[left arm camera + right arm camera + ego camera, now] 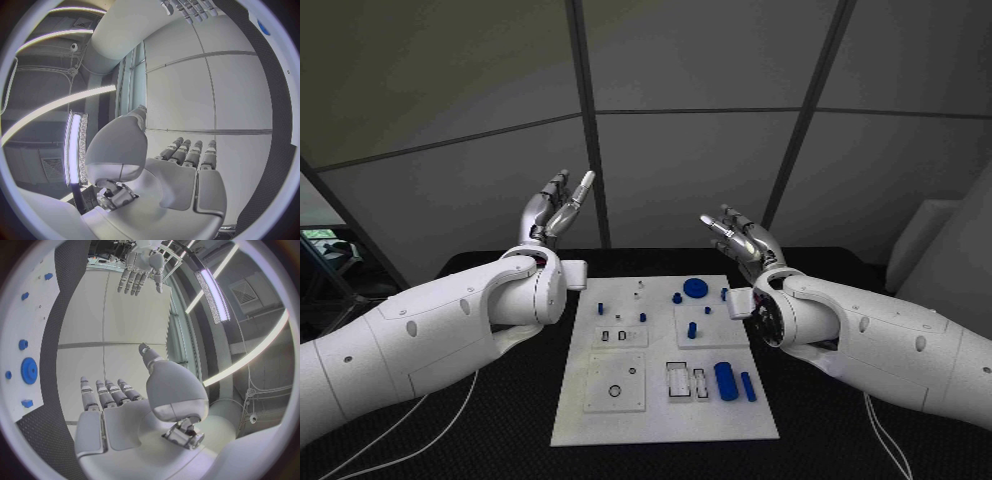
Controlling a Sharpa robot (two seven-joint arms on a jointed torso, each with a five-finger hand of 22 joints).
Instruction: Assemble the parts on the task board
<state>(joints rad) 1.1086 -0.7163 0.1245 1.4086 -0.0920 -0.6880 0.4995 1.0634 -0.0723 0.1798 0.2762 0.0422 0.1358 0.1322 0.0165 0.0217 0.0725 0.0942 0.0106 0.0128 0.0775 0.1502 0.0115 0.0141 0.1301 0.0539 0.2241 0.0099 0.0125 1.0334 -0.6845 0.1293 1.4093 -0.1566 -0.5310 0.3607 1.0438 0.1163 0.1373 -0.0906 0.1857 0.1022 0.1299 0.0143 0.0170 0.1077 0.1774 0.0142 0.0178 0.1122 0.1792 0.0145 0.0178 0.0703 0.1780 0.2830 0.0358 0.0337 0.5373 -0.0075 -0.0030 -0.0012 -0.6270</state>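
Nearest the robot, the task board [661,425] lies flat on the black table [834,440], long side running away from it. At the near end a pale block with a round socket [616,383] sits left. A small slotted holder [685,381] is beside it, then a fat blue cylinder [726,380] and a thinner blue pin [749,386] lying on the plate (loose, so probably waiting to be picked).

Mid-board, a short blue peg [692,329] stands on a square pad. Further back a blue gear [695,288] and small blue pieces sit near the far edge. The gear [29,371] also shows from the right wrist.

Both arms flank the board, wrists close to its far corners. The left hand [554,212] and right hand [741,238] are lifted above the far end, palms up, fingers close together and slightly curled, holding nothing. Likely a ready pose that keeps the board clear for the head camera. Nothing looks assembled yet, so I judge the task at its start, with a reach for a loose part next.
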